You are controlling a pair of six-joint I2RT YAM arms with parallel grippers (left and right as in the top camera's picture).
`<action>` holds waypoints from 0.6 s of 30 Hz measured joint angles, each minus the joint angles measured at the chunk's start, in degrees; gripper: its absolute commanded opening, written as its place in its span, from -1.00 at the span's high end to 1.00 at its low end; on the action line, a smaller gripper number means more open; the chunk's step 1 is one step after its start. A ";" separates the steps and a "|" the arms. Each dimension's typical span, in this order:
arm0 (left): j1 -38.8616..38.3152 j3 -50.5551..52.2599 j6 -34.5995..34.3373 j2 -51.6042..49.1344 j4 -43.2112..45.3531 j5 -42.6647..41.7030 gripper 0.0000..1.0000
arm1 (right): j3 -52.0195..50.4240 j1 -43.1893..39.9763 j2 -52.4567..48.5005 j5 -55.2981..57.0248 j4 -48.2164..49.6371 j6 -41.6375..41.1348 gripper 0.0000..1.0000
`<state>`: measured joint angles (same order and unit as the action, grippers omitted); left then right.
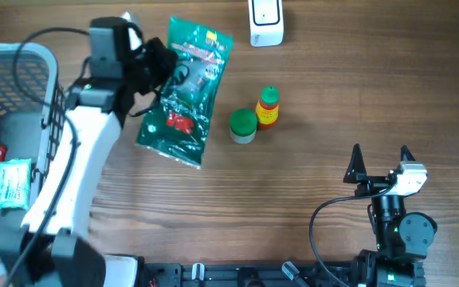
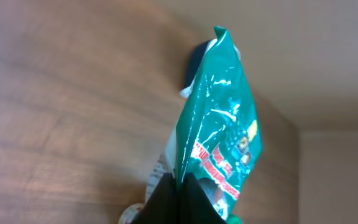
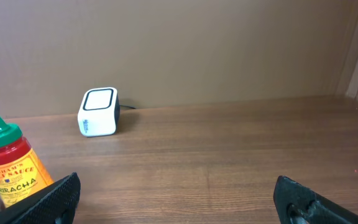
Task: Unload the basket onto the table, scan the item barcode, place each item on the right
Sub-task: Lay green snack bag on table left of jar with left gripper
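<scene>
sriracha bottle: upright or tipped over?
Upright. In the right wrist view the sriracha bottle stands on its base on the table, green cap on top and label text level.

The overhead camera looks straight down on the wooden table (image 1: pixel 333 96) from well above, wide enough to take in both arms. The left wrist camera sits just behind the left gripper (image 2: pixel 178 182) and faces out along its fingers. It is so near that the green snack bag (image 2: pixel 219 124) beyond the fingertips fills the middle of its view; the overhead view shares this bag. The right wrist camera rides low behind the right gripper (image 3: pixel 176 190), facing level across the table past its fingertips. It shares with the overhead view the barcode scanner (image 3: pixel 98 112), far ahead, and the sriracha bottle (image 3: pixel 10 163), near and left of the fingertips.
</scene>
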<state>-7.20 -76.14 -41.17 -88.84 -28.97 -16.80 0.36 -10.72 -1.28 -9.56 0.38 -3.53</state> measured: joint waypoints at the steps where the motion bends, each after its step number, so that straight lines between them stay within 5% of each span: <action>1: -1.03 0.00 -2.56 -1.88 -1.73 3.10 0.92 | 0.00 0.00 0.00 0.02 0.00 0.00 -0.99; 5: -5.46 0.00 -10.47 -9.55 -5.44 13.18 0.92 | 0.00 0.00 0.00 0.00 0.02 0.00 -0.99; 11: -12.41 0.00 -12.39 -17.03 -5.62 18.27 0.88 | 0.00 0.00 0.00 0.02 0.00 0.00 -0.99; 13: -14.14 0.00 -12.59 -17.46 -5.64 18.91 0.65 | 0.00 0.00 0.00 0.02 0.00 0.00 -0.99; 15: -14.80 0.00 -12.79 -17.46 -5.79 18.95 -0.46 | 0.00 0.00 0.00 0.00 0.02 0.00 -0.99; 18: -15.04 0.00 -13.00 -17.46 -5.88 19.10 -0.72 | 0.00 0.00 0.00 0.00 0.02 0.00 -0.99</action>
<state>-22.24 -76.14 -54.17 -106.30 -34.85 2.31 0.36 -10.72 -1.28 -9.56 0.40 -3.53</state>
